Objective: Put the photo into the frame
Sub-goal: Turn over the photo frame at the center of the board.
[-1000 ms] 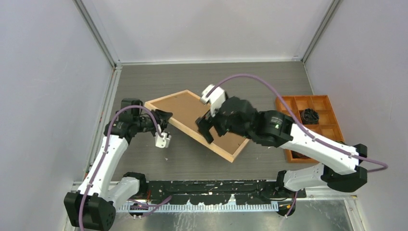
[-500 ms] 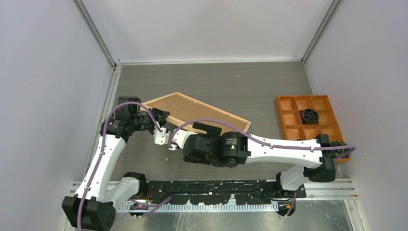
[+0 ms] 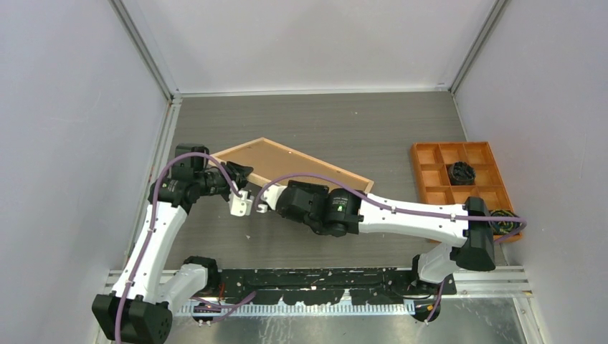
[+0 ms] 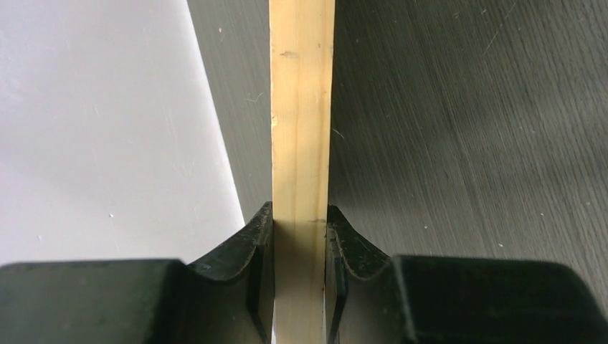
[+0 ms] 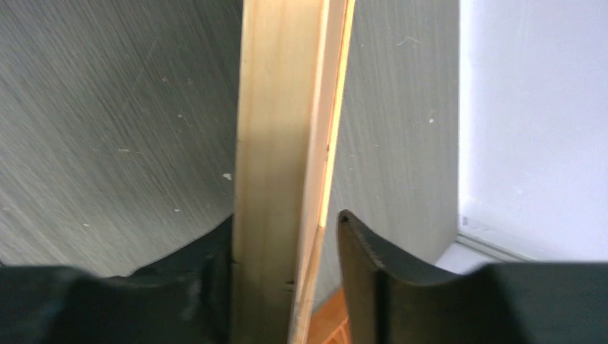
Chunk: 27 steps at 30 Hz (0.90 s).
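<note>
The light-wood frame (image 3: 323, 161) stands tilted up on its far edge, its brown board back (image 3: 287, 163) facing the camera. That board is the photo's back; the printed side is hidden. My left gripper (image 3: 233, 174) is shut on the left end of the frame's near rail (image 4: 301, 107), both pads pressed to the wood (image 4: 300, 215). My right gripper (image 3: 269, 197) straddles the near rail (image 5: 276, 107) close beside the left one. Its left finger touches the wood and its right finger (image 5: 358, 251) stands a little apart, so the right gripper (image 5: 287, 216) is open.
An orange compartment tray (image 3: 450, 145) sits at the right with a black item (image 3: 461, 173) in one cell. Grey walls close in left, right and back. The right arm stretches low across the table's front half.
The right arm swung from over the board's middle down to the near-left rail, and its jaws narrowed. The frame was already tilted up. The left grip held.
</note>
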Each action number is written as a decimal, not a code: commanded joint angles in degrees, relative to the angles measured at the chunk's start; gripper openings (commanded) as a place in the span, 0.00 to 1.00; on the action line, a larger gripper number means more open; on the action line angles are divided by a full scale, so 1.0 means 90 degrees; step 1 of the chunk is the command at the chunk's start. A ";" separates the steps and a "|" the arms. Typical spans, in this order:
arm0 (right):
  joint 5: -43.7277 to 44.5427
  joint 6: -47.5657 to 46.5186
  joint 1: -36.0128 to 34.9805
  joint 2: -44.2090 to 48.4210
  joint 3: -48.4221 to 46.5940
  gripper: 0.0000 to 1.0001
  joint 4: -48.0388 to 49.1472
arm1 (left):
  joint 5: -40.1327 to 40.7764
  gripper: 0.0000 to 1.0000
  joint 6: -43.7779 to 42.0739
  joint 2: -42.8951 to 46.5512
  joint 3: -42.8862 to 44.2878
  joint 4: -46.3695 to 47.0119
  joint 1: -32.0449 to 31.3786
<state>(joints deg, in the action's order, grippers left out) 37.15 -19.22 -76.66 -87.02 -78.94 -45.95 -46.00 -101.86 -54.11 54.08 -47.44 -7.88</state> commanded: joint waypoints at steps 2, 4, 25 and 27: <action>-0.0251 -0.0151 0.0028 0.0117 -0.0453 0.37 0.0297 | -0.0446 0.06 0.0417 0.0240 0.0117 0.0559 0.0002; -0.0270 -0.0066 0.0036 0.0081 -0.0613 0.27 0.0261 | -0.0460 0.24 0.0803 0.0248 0.0150 0.0749 0.0006; -0.3769 0.3387 0.1972 -0.1656 -0.5029 0.14 -0.1964 | -0.1067 1.00 0.8745 -0.0246 0.2809 0.3115 0.2143; -0.4025 0.3651 0.2484 -0.1655 -0.4994 0.13 -0.1920 | -0.1302 1.00 0.8882 -0.0483 0.3146 0.2499 0.2433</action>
<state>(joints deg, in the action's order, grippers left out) 8.43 5.61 -61.67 -101.89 -120.92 -60.29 -51.07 -35.07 -56.53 75.59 -25.58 9.89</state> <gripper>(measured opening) 0.312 0.997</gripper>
